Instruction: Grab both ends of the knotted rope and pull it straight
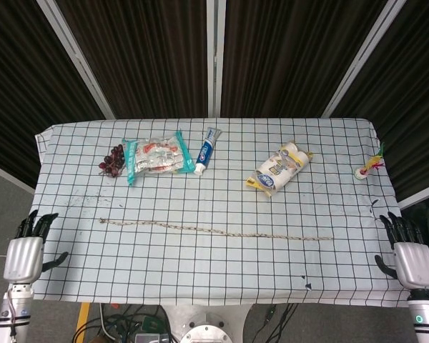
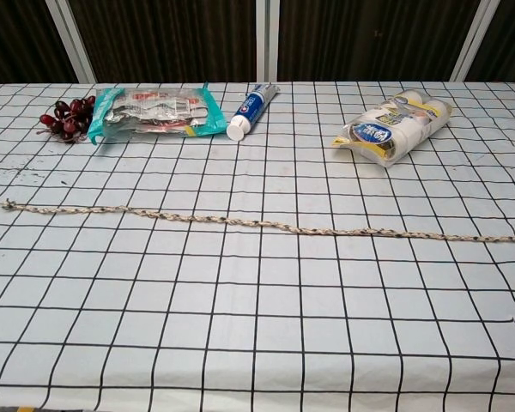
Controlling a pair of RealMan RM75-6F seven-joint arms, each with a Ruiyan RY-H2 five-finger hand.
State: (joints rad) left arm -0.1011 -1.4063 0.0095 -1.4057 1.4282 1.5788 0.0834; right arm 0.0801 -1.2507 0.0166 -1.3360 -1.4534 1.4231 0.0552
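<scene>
Your left hand point(image 1: 23, 251) sits off the counter's point(image 1: 222, 271) left edge, fingers spread and holding nothing, well apart from the rope point(image 1: 214, 231). Your right hand point(image 1: 409, 259) is off the right edge, also spread and empty. The rope lies stretched in a nearly straight line across the counter. Beyond the rope sit the cherries point(image 1: 113, 161), snack packet point(image 1: 156, 155), toothpaste point(image 1: 208, 148) and tissue pack point(image 1: 280, 167).
</scene>
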